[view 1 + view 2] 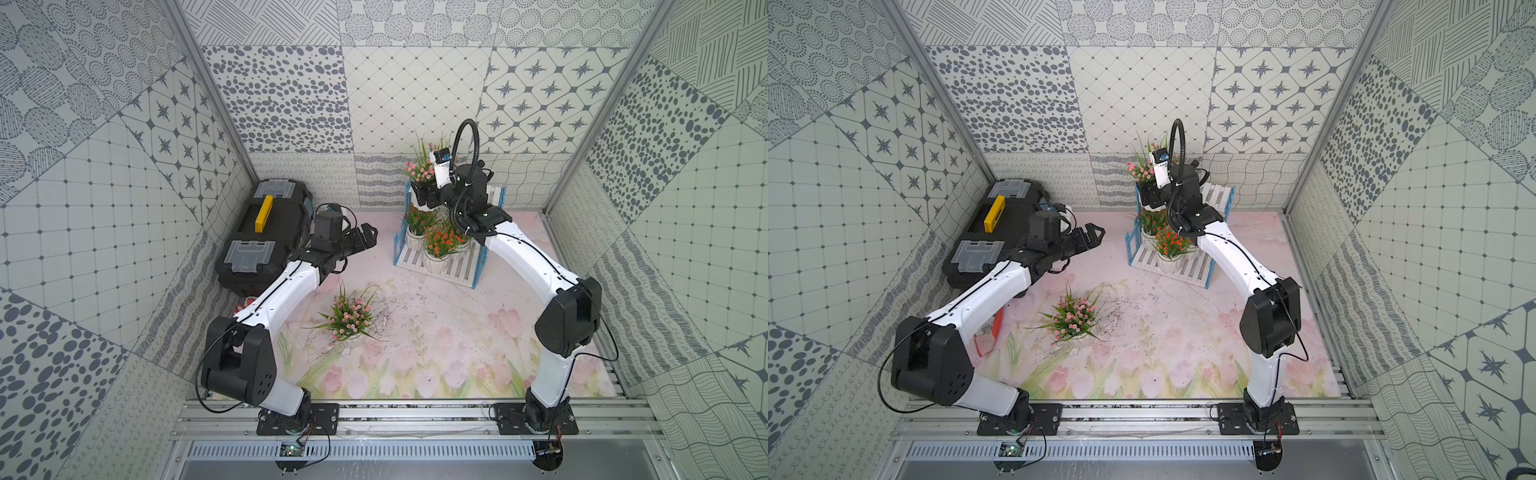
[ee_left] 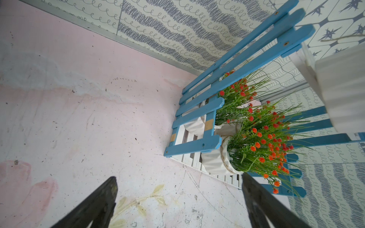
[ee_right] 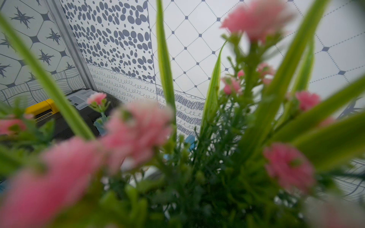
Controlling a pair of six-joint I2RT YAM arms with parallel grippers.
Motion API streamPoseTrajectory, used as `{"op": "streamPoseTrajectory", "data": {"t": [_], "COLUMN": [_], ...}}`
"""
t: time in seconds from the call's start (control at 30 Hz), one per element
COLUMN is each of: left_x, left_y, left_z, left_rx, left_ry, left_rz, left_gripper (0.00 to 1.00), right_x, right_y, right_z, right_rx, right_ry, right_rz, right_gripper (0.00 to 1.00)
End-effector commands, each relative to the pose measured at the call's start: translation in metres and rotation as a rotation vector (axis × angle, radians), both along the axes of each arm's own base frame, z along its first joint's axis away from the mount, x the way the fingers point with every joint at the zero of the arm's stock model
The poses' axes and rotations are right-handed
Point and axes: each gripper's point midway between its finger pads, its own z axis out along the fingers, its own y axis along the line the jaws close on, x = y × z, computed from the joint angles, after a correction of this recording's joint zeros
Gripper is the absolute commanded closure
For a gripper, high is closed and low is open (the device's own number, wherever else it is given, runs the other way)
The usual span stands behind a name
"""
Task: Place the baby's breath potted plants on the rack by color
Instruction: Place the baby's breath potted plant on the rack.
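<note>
Pink plant (image 1: pixel 418 169): at the upper tier of the rack (image 1: pixel 453 272), at the end nearer the toolbox (image 1: pixel 266 232), flowers up. Its pot is mostly hidden in both top views. We cannot tell whether it rests on the slats or hangs just above them.

Right gripper (image 1: pixel 425 195): directly under the blooms, at pot level, its black body covering most of the pot from above. The right wrist view gives only blurred pink heads and green blades against the lens, with no fingers in view. We therefore cannot tell whether the fingers pinch the pot or stand clear of it. In the left wrist view a white ribbed pot (image 2: pixel 339 88) shows at the upper tier's end, with no finger visible on it.

Orange plants (image 1: pixel 441 243): we count three on the lower tier, upright and close together. The right forearm passes over them.

Second pink plant (image 1: pixel 349 316): upright on the floral mat (image 1: pixel 436 332), well apart from the rack.

Left gripper (image 1: pixel 365 236): hovers over the mat between toolbox and rack, aimed at the lower tier. Its fingers (image 2: pixel 94 205) are spread wide with nothing between them.
</note>
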Motion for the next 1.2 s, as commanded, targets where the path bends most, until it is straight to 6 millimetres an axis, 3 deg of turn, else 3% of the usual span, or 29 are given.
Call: {"op": "streamPoseTrajectory", "data": {"t": [0.0, 0.47, 0.7, 1.17], "left_x": [0.002, 0.005, 0.006, 0.005], "left_y": [-0.01, -0.019, -0.024, -0.029], "left_z": [0.007, -0.001, -0.003, -0.011], "left_rx": [-0.014, -0.019, -0.023, -0.028], "left_ry": [-0.024, -0.006, 0.0, 0.014], "left_rz": [-0.035, -0.062, -0.077, -0.093], "left_gripper": [0.02, 0.02, 0.02, 0.02], "right_x": [0.002, 0.042, 0.064, 0.073], "right_y": [-0.007, -0.019, -0.014, -0.012], "right_z": [0.078, 0.094, 0.082, 0.065], "right_rx": [0.084, 0.086, 0.083, 0.112], "right_ry": [-0.249, -0.306, -0.28, -0.221], "right_rz": [0.002, -0.017, -0.001, 0.017], "right_gripper": [0.22, 0.21, 0.2, 0.18]}}
